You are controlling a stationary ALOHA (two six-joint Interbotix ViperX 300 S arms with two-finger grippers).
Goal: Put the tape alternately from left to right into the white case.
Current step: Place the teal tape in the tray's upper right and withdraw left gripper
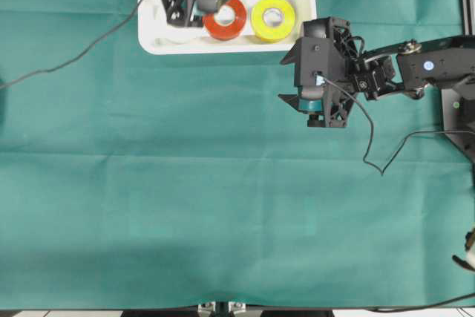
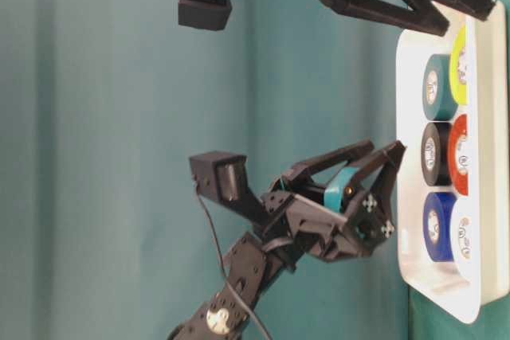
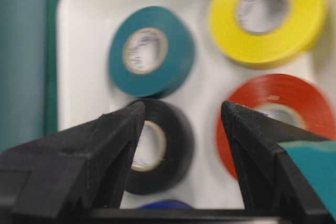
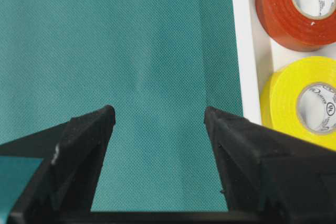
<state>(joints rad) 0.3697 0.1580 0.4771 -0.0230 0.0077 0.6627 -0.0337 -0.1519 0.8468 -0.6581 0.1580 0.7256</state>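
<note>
The white case (image 1: 151,41) lies at the table's far edge with tape rolls lying flat in it. Teal (image 3: 151,51), yellow (image 3: 266,17), red-orange (image 3: 273,103) and black (image 3: 157,153) rolls show in the left wrist view, with a sliver of blue (image 3: 168,203) below them. At table level a white roll (image 2: 464,238) lies beside the blue one (image 2: 436,225). My left gripper (image 3: 184,108) hangs open above the black roll, holding nothing. My right gripper (image 1: 286,77) is open and empty over the green cloth, just right of the case rim (image 4: 239,35) near the yellow roll (image 4: 304,100).
Green cloth (image 1: 185,183) covers the table. A black cable (image 1: 82,50) trails from the left arm across the cloth on the left. Another cable (image 1: 371,146) loops below the right arm. Both grippers carry a teal patch on one finger.
</note>
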